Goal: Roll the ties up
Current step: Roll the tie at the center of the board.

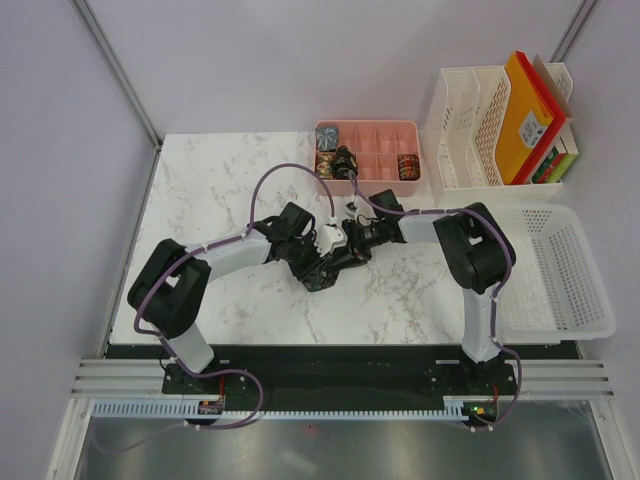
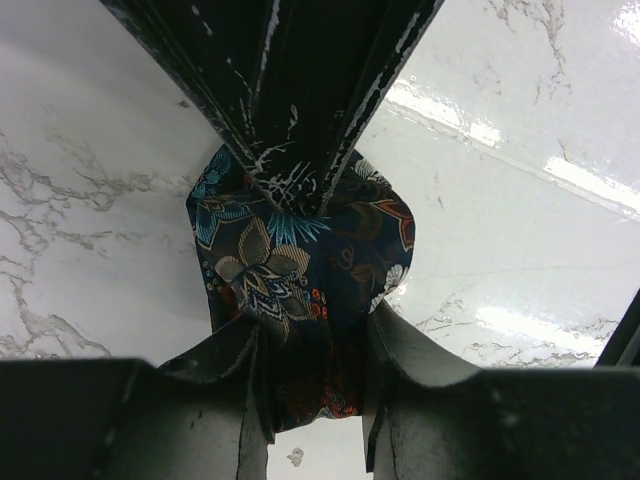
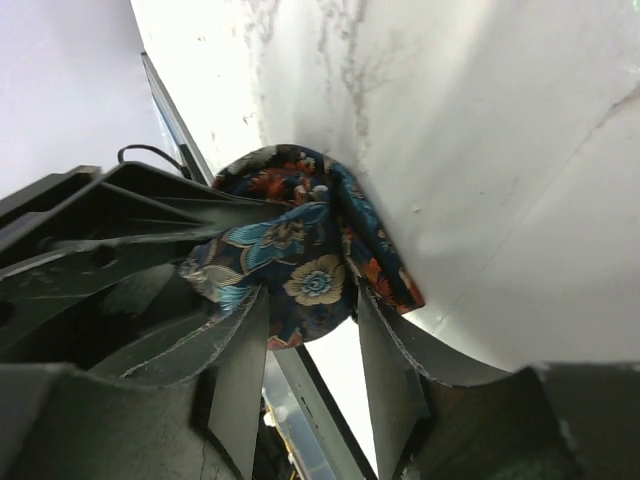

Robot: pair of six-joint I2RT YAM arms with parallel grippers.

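Note:
A dark tie with a blue, tan and orange flower pattern point(image 1: 331, 266) is bunched into a small coil at the table's middle. It shows in the left wrist view point(image 2: 300, 260) and the right wrist view point(image 3: 300, 265). My left gripper point(image 1: 320, 268) is shut on it from the left, with the cloth between its fingers point(image 2: 315, 330). My right gripper point(image 1: 346, 256) is opening at the same coil from the right point(image 3: 312, 310). Its fingers point(image 2: 290, 120) are apart on either side of the coil. Several rolled ties point(image 1: 328, 160) sit in the pink tray point(image 1: 385, 150).
The pink tray stands at the table's back edge, just behind the grippers. A white file rack point(image 1: 470, 140) with orange and red folders stands at the back right. A white mesh basket point(image 1: 555, 270) lies at the right. Marble tabletop point(image 1: 220, 190) lies to the left.

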